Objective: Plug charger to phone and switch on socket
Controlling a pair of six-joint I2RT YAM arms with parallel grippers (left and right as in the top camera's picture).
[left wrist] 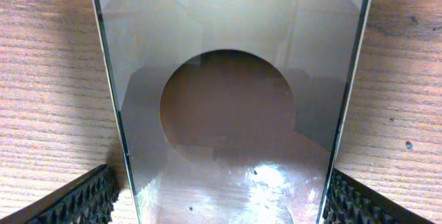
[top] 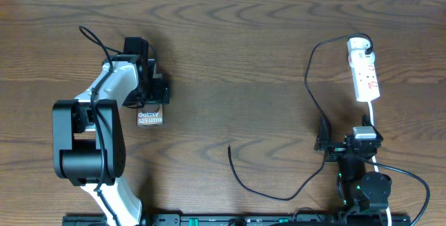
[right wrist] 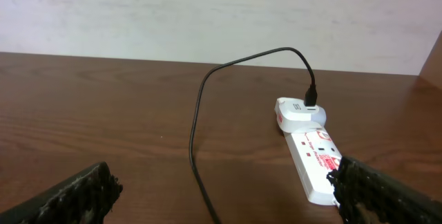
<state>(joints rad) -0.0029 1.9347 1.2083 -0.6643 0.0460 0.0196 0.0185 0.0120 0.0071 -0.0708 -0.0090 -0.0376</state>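
Observation:
The phone (top: 150,118) lies flat on the table with its "Galaxy" lettering up, its far half under my left gripper (top: 151,100). In the left wrist view the phone (left wrist: 228,99) fills the space between my open fingers (left wrist: 83,200). The right pad sits at its edge and a sliver of table shows on the left. The white socket (top: 364,72) lies at the far right. The charger (top: 310,79) runs from it in a loop, and its free tip (top: 230,148) rests mid-table. My right gripper (top: 322,137) is open beside the cable, with the socket (right wrist: 314,158) and charger (right wrist: 197,113) ahead of it.
A white adapter (right wrist: 298,110) is plugged into the socket's far end. The socket's white cord (top: 374,114) runs toward the right arm's base. The pale wall (right wrist: 221,10) rises behind the table's far edge. Thick black robot cables (top: 411,177) lie at the near right.

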